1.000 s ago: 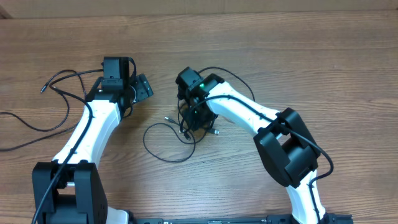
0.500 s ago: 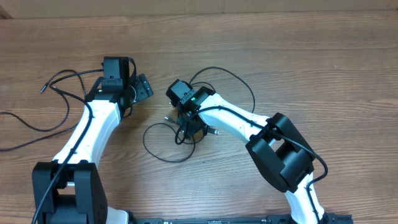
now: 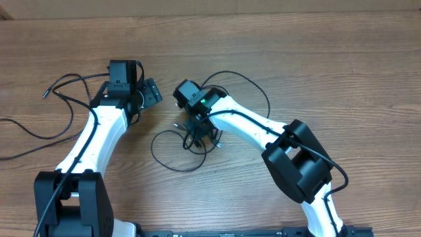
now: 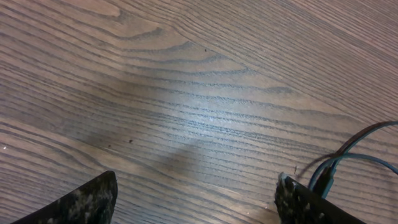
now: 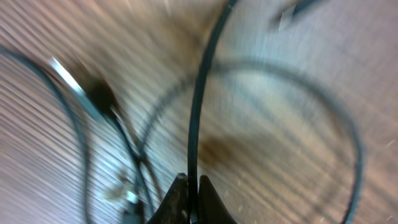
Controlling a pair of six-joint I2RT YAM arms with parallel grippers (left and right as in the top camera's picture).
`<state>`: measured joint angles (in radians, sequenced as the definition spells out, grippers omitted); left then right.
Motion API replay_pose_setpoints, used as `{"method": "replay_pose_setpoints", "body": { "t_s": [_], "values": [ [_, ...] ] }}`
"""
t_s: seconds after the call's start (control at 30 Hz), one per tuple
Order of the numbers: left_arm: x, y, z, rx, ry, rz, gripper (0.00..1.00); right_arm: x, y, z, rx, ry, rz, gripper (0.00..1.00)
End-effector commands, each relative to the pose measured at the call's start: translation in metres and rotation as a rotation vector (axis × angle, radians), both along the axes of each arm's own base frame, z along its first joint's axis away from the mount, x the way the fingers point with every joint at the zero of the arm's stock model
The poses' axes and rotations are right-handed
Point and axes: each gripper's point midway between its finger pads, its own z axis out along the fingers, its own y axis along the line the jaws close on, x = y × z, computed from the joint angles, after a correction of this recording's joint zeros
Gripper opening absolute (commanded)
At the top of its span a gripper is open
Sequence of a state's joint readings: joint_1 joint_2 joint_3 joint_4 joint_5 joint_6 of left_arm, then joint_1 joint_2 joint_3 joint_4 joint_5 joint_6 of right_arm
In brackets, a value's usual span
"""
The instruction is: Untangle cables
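A tangle of thin black cables (image 3: 195, 139) lies at the table's middle, with one loop (image 3: 164, 160) spreading to the front left and another (image 3: 253, 85) arcing behind the right arm. My right gripper (image 3: 201, 130) points down into the tangle. In the right wrist view this gripper (image 5: 191, 186) is shut on one black cable strand (image 5: 199, 99), which runs straight up from between the tips; a silver plug tip (image 5: 64, 73) shows blurred to the left. My left gripper (image 3: 152, 92) (image 4: 196, 200) stands open over bare wood, with a cable (image 4: 357, 142) just beyond its right finger.
Another thin black cable (image 3: 64, 92) with a plug tip (image 3: 45, 94) trails across the table's left side, past the left arm (image 3: 99, 135). The wooden table (image 3: 342, 59) stretches bare to the back and right.
My right gripper has shut on a cable strand and shifted left, dragging the tangle a little with it. The left arm has not moved.
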<state>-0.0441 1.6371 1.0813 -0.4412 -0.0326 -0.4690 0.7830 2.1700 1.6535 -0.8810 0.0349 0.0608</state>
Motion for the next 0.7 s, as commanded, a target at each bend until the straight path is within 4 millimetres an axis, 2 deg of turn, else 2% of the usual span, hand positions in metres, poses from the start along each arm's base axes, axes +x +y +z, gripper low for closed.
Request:
{"method": "replay_pose_setpoints", "body": {
  "t_s": [0.0, 0.13, 0.3, 0.5, 0.67],
  "values": [
    [0.0, -0.002, -0.004, -0.01, 0.011, -0.001, 0.81, 0.021, 0.02, 0.057, 0.132, -0.089, -0.041, 0.04],
    [0.0, -0.002, -0.004, -0.01, 0.01, -0.001, 0.81, 0.029, 0.026, 0.081, 0.193, -0.112, -0.045, 0.04],
    [0.0, -0.002, -0.004, -0.01, 0.011, -0.001, 0.81, 0.046, 0.016, 0.086, 0.211, -0.134, -0.089, 0.04],
    [0.0, -0.002, -0.004, -0.01, 0.011, -0.001, 0.81, 0.083, -0.023, 0.087, 0.215, -0.16, -0.233, 0.04],
    [0.0, -0.002, -0.004, -0.01, 0.011, -0.001, 0.81, 0.107, -0.07, 0.083, 0.204, -0.141, -0.382, 0.04]
  ]
}}
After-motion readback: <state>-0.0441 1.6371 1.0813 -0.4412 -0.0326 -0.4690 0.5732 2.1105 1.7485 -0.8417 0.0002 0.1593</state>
